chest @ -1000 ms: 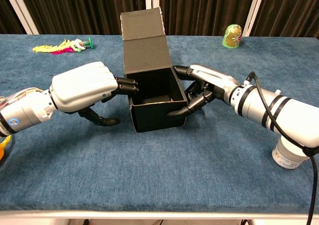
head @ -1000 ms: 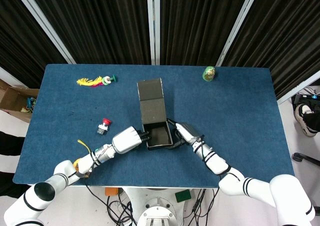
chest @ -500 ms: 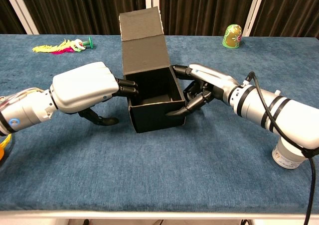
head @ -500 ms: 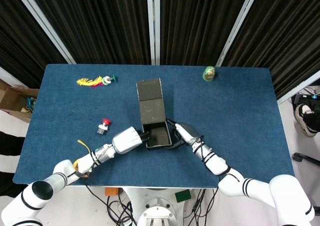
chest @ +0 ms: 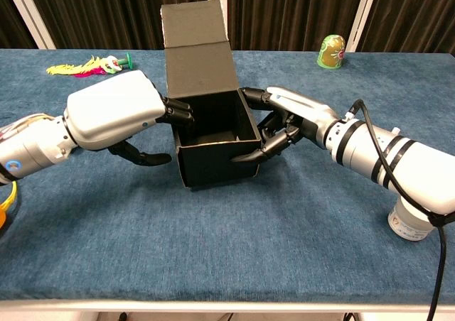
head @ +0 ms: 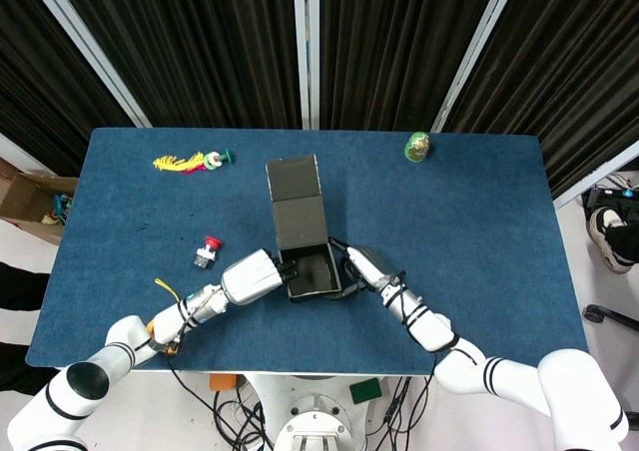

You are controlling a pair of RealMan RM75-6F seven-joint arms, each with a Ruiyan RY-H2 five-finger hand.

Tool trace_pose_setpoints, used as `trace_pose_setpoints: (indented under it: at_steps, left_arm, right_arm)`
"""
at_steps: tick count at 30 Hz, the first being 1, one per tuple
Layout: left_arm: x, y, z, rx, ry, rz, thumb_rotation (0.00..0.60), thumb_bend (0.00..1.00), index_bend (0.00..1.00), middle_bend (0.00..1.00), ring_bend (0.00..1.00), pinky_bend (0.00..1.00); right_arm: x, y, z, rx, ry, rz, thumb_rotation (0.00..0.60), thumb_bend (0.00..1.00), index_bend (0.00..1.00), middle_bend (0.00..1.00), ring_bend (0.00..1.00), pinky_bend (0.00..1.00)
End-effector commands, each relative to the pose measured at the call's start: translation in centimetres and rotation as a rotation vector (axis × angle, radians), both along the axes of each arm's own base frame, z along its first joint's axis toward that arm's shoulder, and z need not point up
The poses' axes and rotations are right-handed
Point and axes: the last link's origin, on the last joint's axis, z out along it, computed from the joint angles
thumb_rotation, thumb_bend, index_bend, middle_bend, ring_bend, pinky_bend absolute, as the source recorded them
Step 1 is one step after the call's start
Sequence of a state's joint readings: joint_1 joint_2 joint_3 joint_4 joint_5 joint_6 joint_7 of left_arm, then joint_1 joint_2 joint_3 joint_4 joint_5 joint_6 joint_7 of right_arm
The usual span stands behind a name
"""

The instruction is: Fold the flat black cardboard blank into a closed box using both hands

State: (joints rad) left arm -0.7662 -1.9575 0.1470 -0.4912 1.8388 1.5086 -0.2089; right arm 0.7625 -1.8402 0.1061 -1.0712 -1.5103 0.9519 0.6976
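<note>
Black cardboard box (chest: 213, 140), lid flap upright, is held mid-surface (chest: 227, 250) between left robot hand (chest: 117, 111) and right robot hand (chest: 288, 118), right fingers gripping one wall. Judged light, thin-walled, crushable; best gripped at wall edges.

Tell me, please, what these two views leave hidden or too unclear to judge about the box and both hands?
- Box far outer wall and underside: hidden in both views by its own panels.
- Left hand fingertips: chest view, behind the box's left wall; whether they grip or only press, I cannot tell.
- Right hand palm side: chest view, turned away.
- Green figure details: head view, too small.
</note>
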Motion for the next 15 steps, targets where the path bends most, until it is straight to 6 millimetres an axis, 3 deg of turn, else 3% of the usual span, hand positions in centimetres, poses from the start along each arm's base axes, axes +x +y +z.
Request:
trace_pose_setpoints:
  at_steps: [1, 7, 15]
  left_arm:
    - [-0.1, 0.1, 0.5, 0.017, -0.009, -0.001, 0.600, 0.19, 0.49, 0.45, 0.71, 0.95]
    - [-0.6, 0.4, 2.1, 0.055, -0.036, 0.007, 0.600, 0.12, 0.34, 0.31, 0.69, 0.95]
    - [-1.9, 0.0, 4.7, 0.111, -0.081, 0.037, 0.600, 0.09, 0.31, 0.27, 0.69, 0.95]
  right_arm:
    - [0.3, -0.1, 0.1, -0.002, -0.012, -0.004, 0.600, 0.46, 0.27, 0.32, 0.79, 0.76]
    - [1.5, -0.9, -0.1, 0.004, -0.041, -0.030, 0.600, 0.46, 0.26, 0.32, 0.79, 0.76]
    - [3.4, -2.2, -0.8, 0.011, -0.050, -0.059, 0.600, 0.45, 0.23, 0.31, 0.78, 0.76]
